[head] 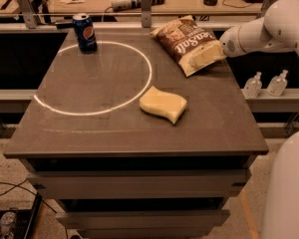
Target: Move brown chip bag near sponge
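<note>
The brown chip bag (183, 40) lies flat at the back right of the table, white "Sea Salt" script facing up and its pale yellow band toward the front right. My gripper (211, 55) comes in from the right on a white arm and sits on the bag's pale band end. The sponge (163, 103), a pale yellow wavy block, lies near the table's middle, in front of the bag and a little to its left, apart from it.
A blue Pepsi can (84, 32) stands at the back left on a white circle line (97, 112) marked on the dark table (139, 138). Two small clear bottles (265, 83) stand on a ledge right of the table. A cluttered bench runs behind.
</note>
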`<state>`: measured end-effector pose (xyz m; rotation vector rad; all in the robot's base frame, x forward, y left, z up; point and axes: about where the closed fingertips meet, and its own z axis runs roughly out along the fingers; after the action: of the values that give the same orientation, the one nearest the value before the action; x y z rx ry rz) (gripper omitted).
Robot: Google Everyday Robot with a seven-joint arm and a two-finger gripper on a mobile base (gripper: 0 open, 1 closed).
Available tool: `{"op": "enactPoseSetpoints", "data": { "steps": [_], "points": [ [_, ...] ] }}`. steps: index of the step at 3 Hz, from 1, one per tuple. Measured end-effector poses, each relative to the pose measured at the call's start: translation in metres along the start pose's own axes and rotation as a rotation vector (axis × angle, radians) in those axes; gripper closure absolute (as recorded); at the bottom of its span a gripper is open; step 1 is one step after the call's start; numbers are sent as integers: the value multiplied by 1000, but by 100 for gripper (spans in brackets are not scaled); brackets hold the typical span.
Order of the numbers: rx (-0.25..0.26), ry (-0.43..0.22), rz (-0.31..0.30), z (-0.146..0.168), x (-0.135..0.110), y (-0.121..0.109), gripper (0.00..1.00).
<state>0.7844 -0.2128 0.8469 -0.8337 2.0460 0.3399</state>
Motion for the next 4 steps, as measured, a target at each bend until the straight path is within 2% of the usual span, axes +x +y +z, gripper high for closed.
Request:
{"op": "enactPoseSetpoints", "data": {
  "steps": [1, 2, 4],
  "points": [
    [-11, -2, -11, 3, 1, 1, 18],
    [-19, -10, -31, 3, -4, 4, 42],
    [-58, -42, -11, -20, -17, 16, 88]
  ]
}}
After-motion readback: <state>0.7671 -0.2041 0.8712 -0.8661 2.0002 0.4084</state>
